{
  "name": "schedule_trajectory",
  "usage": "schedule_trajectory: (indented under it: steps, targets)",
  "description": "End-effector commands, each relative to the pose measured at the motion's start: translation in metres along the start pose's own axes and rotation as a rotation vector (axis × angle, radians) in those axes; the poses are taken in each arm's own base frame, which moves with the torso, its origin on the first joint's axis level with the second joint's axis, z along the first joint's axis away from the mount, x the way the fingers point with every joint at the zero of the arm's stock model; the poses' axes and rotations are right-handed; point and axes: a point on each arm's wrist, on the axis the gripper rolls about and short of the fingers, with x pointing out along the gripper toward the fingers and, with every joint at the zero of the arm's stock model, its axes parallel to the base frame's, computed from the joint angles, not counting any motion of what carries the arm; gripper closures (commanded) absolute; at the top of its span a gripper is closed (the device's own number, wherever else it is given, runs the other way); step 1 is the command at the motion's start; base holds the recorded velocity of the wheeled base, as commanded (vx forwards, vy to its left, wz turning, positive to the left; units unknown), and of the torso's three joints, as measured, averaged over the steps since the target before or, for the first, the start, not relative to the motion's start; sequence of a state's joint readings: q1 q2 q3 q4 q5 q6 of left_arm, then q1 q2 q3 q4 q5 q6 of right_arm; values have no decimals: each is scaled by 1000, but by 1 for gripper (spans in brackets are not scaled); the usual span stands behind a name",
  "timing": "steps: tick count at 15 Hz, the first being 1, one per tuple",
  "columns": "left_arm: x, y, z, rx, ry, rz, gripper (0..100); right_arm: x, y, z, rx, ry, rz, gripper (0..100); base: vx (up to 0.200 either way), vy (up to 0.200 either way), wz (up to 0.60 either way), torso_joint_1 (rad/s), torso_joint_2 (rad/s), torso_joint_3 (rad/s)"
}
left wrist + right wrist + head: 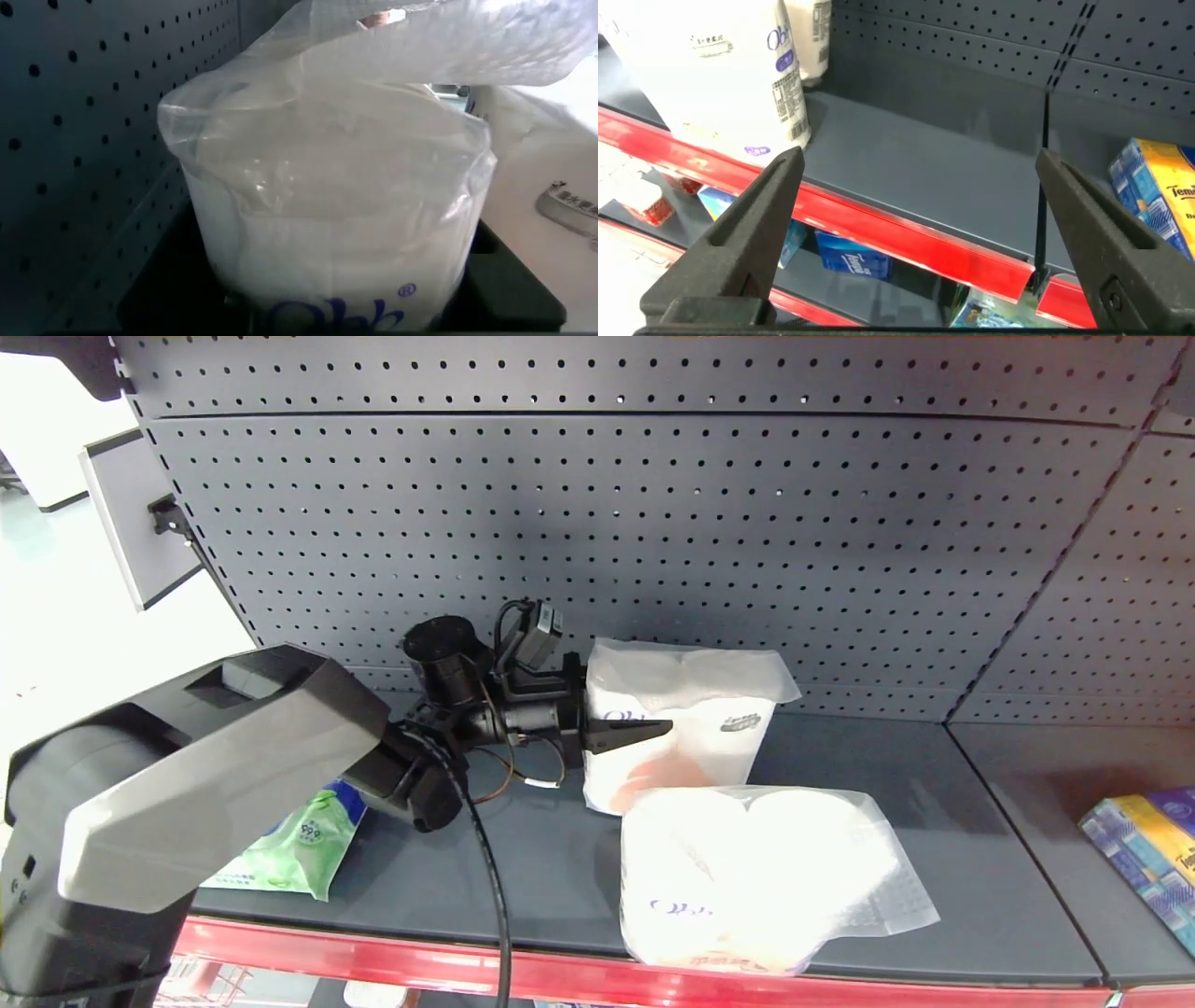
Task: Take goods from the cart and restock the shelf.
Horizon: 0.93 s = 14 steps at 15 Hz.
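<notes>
Paper-roll pack, upright at the back of the shelf, is clamped by the left gripper. A second pack lies just in front. Release is best made once the base is seated flat. The right gripper is spread wide and empty.

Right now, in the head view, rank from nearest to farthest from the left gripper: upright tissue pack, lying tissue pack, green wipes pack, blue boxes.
1. upright tissue pack, held by the left gripper.
2. lying tissue pack, just in front.
3. green wipes pack, shelf's left.
4. blue boxes, far right.
</notes>
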<state>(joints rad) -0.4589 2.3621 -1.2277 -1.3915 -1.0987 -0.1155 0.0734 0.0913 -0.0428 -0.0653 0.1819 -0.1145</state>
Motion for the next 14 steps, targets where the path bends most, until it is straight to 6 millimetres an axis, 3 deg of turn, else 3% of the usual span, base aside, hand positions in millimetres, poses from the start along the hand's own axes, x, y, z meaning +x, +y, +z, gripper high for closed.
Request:
schedule_trajectory:
  steps: [1, 5, 14]
  targets:
    - [9, 7, -8, 15, -10, -14, 100, 0, 0, 1, 0, 1, 1, 0, 0, 0, 0, 0, 0, 0]
    - [24, 2, -12, -24, -15, -45, 100, 0, 0, 0, -1, 0, 1, 0, 0, 0, 0, 0, 0, 0]
    - [29, 10, -21, -29, -21, -47, 100, 1, 0, 0, 0, 4, -11, 0, 0, 0, 0, 0, 0, 0]
